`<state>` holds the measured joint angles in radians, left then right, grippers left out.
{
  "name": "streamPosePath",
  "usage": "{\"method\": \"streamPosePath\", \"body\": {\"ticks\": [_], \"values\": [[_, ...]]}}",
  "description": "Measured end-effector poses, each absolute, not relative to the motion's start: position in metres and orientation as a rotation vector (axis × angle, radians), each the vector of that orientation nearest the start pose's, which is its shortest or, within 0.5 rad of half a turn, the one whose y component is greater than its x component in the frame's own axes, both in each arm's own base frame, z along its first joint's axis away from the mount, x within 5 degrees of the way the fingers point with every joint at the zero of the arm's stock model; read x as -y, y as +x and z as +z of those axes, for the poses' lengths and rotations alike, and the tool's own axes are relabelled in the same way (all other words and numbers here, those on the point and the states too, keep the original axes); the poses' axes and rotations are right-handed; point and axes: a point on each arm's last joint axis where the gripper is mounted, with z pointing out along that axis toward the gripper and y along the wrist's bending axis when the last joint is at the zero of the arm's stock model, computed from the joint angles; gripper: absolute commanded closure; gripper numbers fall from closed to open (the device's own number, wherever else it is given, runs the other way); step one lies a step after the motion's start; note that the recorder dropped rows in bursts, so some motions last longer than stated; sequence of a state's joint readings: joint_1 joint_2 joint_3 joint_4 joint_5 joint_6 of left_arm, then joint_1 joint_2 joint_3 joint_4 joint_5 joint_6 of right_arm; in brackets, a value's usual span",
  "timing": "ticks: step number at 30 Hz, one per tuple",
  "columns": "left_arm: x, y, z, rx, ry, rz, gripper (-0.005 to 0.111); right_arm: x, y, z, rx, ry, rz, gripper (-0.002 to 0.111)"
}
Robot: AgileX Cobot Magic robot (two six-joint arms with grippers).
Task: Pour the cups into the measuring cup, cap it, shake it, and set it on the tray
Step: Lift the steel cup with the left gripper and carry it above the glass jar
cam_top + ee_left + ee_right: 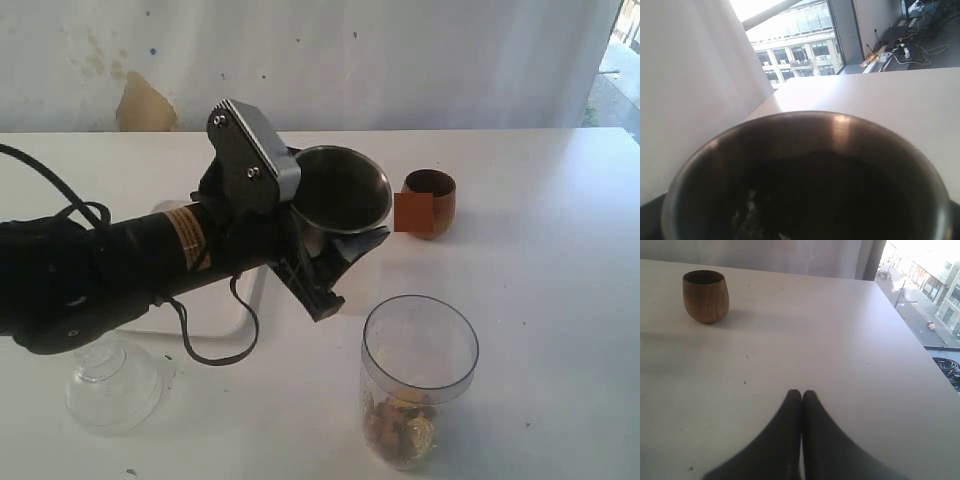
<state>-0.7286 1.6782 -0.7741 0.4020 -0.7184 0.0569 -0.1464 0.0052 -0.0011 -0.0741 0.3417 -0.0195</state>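
Currently I am gripping the steel tumbler [342, 190] around its wall with the left gripper [340, 225], judging it stiff, light, slippery; right gripper [801, 395] is sitting closed, empty.

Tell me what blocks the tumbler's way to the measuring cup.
Nothing visible. Only bare table lies between the tumbler in the left gripper and the uncapped measuring cup; the wooden cup stands aside.
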Motion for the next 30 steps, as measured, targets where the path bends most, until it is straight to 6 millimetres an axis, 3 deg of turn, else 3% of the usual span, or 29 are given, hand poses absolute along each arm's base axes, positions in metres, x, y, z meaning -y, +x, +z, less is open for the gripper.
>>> {"method": "streamPosePath", "body": {"ticks": [17,30], "values": [[0.249,0.236,0.22,-1.263,1.176,-0.457,0.107,0.01,0.053,0.183,-1.831,0.07,-0.189,0.108],[0.259,0.237,0.238,-1.113,1.221,-0.465,0.107,0.01,0.053,0.183,-1.831,0.07,-0.189,0.108]]}}
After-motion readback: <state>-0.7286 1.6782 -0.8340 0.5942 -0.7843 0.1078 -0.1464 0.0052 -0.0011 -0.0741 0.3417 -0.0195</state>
